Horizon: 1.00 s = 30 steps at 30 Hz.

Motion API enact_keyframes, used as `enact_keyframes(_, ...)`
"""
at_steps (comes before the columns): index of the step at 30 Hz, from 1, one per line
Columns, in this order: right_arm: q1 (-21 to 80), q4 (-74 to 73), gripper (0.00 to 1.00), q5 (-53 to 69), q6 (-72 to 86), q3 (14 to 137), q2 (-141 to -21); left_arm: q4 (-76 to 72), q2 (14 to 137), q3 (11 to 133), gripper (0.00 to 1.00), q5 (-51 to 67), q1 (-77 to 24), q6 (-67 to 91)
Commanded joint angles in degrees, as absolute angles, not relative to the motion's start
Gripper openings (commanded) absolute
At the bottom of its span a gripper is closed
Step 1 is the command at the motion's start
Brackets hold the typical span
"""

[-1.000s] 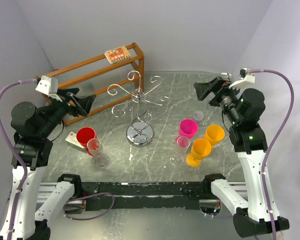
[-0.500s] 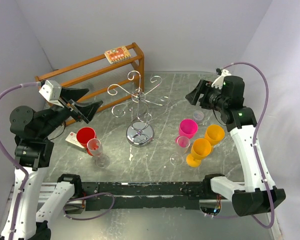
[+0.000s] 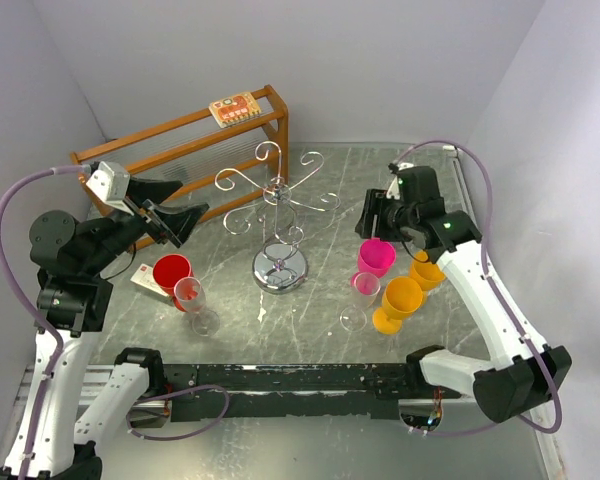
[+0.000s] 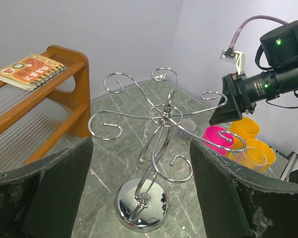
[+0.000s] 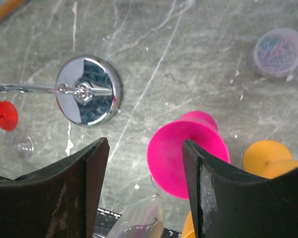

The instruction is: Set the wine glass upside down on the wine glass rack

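L grip (image 3: 192, 197) spread, empty, facing rack (image 4: 165, 115) | R grip (image 5: 143, 146) spread, empty, I see pink goblet (image 5: 186, 158) below

The silver wire wine glass rack (image 3: 279, 266) stands mid-table. Behind it to the left is the brown wooden shelf rack (image 3: 185, 150), with a spiral-bound notebook (image 3: 232, 109) on top. Left of the wire rack and nearer, a red plastic goblet (image 3: 170, 271) and a clear wine glass (image 3: 191, 296) stand together. To its right cluster a pink plastic goblet (image 3: 376, 256), two orange plastic goblets (image 3: 399, 302) and a second clear stemmed glass (image 3: 360, 295).
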<state>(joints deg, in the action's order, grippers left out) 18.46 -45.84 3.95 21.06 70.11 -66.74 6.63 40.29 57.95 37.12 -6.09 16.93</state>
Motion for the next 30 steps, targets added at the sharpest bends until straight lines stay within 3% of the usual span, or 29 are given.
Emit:
enact_keyframes(1, 21.6, -50.0, 0.60, -5.5, 26.5, 68.8, -67.2, 4.0, 39.8, 57.1, 0.90, 36.8, -5.4, 16.2)
enact_keyframes(9, 23.7, -46.9, 0.46, -5.7, 31.4, 64.6, -69.2, 5.5, 39.6, 57.1, 0.91, 36.4, -5.4, 15.0)
enact_keyframes(15, 26.4, -44.5, 0.42, -9.0, 33.9, 64.7, -72.5, 6.3, 39.3, 57.4, 0.92, 37.4, -5.4, 13.9)
enact_keyframes(25, 30.2, -45.6, 0.15, -20.1, 38.3, 65.6, -75.1, 7.6, 37.9, 56.8, 0.92, 35.8, -5.8, 12.7)
enact_keyframes(28, 30.7, -45.9, 0.01, -21.5, 38.7, 66.3, -75.0, 7.9, 37.9, 56.9, 0.92, 35.5, -6.0, 12.6)
enact_keyframes(30, 31.0, -46.0, 0.00, -22.2, 38.9, 66.8, -74.6, 8.1, 37.7, 57.3, 0.91, 35.3, -6.0, 12.8)
